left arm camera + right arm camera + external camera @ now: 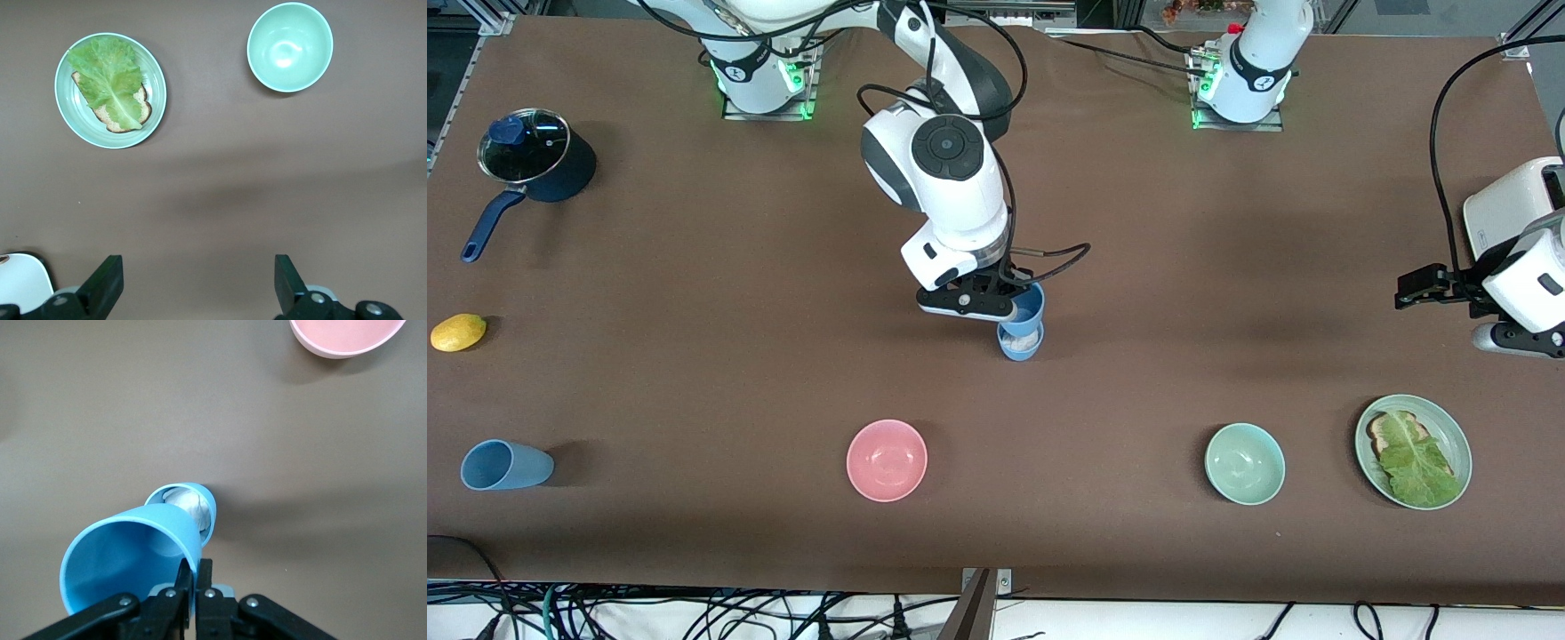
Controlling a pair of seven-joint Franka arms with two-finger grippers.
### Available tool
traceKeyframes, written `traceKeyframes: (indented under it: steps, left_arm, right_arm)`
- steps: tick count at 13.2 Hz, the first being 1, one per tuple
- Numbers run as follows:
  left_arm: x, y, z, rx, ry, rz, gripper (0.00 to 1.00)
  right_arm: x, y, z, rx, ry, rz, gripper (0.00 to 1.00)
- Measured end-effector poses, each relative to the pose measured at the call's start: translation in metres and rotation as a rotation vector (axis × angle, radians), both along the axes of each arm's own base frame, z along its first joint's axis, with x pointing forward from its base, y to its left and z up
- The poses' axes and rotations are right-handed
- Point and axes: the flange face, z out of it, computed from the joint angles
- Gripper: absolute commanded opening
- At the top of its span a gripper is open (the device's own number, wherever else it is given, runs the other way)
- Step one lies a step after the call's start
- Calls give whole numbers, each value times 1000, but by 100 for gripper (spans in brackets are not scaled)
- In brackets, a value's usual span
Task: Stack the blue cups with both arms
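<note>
In the front view we are seeing the right end effector (1009, 307) gripping the rim of a blue cup (1030, 304) and holding it tilted over a second blue cup (1020, 341) that is standing upright mid-desk, probably so the held cup's base can drop into the open mouth below. A third blue cup (505, 465) is standing upright toward the right arm's end of the desk (694, 356), level with the pink bowl (887, 460) and the green bowl (1245, 463). The left end effector (1436, 286) is waiting near the toaster (1513, 209). In the left wrist view we are looking down past the left end effector's wide-spread fingers (103, 283), holding nothing, at the plate (155, 100) of bread and lettuce and the green bowl. In the right wrist view we are watching the fingers (200, 583) pinching the cup's wall, with something pale sitting inside the standing cup, which may be blocking a full nesting.
</note>
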Motion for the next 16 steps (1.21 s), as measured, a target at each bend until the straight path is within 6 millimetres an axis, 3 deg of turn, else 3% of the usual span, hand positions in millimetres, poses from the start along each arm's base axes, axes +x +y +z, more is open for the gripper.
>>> traceKeyframes:
  steps: [4, 9, 16]
  left_arm:
    - [-2, 13, 4, 1, -4, -31, 100]
    - [-13, 40, 26, 16, -33, -43, 100]
    - [-15, 27, 34, 6, -40, 13, 100]
  right_arm:
    - [4, -2, -6, -4, -2, -6, 0]
    - [-4, 6, -11, -9, 6, -5, 0]
    - [-6, 9, -23, -16, 11, -3, 0]
